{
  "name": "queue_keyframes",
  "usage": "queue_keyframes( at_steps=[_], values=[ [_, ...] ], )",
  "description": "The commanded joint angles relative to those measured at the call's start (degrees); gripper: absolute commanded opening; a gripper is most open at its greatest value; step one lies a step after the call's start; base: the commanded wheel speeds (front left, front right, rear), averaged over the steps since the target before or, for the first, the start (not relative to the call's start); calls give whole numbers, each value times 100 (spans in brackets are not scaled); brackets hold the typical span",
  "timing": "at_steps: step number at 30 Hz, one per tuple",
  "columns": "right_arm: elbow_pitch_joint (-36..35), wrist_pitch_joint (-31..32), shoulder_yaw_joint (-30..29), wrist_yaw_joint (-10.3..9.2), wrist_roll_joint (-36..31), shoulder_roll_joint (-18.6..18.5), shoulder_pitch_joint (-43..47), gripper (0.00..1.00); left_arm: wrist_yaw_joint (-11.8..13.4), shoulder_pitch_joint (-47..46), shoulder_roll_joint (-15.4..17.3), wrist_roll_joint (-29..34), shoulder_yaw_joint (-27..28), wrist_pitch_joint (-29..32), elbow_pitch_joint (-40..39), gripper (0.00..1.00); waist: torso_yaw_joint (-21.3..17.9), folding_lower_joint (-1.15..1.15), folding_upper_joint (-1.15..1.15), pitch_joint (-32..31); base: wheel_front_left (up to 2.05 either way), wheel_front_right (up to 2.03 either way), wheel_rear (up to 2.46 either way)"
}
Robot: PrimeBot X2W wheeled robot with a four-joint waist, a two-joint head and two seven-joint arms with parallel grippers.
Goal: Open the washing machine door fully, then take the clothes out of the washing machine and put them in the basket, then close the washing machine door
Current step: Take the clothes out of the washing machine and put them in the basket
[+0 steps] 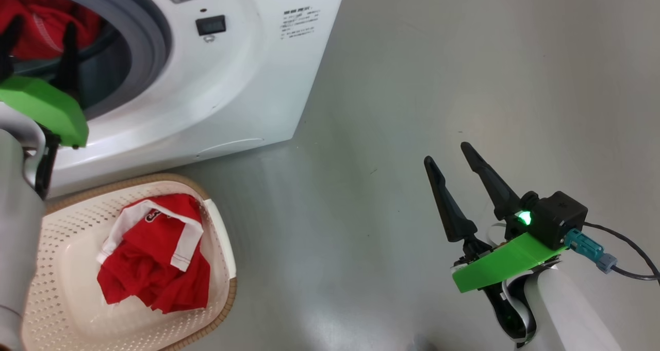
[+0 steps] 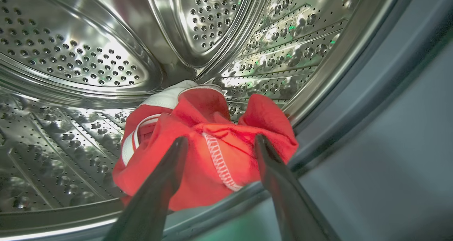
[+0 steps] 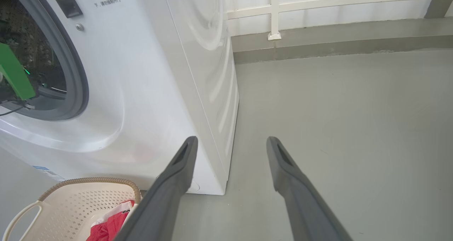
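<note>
We are holding our left gripper (image 2: 221, 138) open at the drum (image 2: 70, 57), jaws flanking clothes (image 2: 198, 110) at twelve o'clock, grey seal (image 2: 389, 74) crowding three. Our right gripper (image 1: 446, 153) is hanging open over floor (image 1: 386, 83), basket (image 1: 51, 268) at nine.

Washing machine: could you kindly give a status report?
Left pincer open, aimed at red garment in drum. Right pincer open, over floor. Another garment in basket. Nothing blocking.

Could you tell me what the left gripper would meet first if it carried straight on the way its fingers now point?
Most likely the red garment lying near the steel drum's front lip: the left gripper, jaws open, points straight at it. How near it is I cannot tell.
</note>
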Motion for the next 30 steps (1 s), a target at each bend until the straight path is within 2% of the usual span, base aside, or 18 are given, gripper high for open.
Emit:
queue_keyframes(
  at_steps=[1, 2, 4, 5, 17, 30],
  values=[
    [-127, -28, 144, 9, 67, 31, -60, 100, -16, -208, 325, -66, 43, -54, -15, 86, -33, 0, 0, 28, 0, 0, 0],
    [-126, -28, 144, 9, 69, 34, -64, 100, -16, -242, 334, -75, 25, -54, 21, 48, -41, 0, 0, 35, 0, 0, 0],
    [-122, -28, 147, 9, 71, 41, -70, 100, -16, -305, 356, -79, -10, -54, 109, 21, -57, 0, 0, 41, 0, 0, 0],
    [-121, -28, 150, 9, 72, 43, -73, 100, -16, -332, 363, -81, -24, -54, 143, 0, -64, 0, 0, 42, 0, 0, 0],
    [-114, -28, 87, 9, 61, 20, -73, 100, -16, -402, 296, -192, 42, -54, 174, 0, -16, 0, 0, -11, 0, 0, 0],
    [-132, -28, -36, 9, 24, -74, -23, 100, 35, 361, 53, -193, 888, -54, -759, 0, 263, 0, 0, -232, 0, 0, 0]
  ],
)
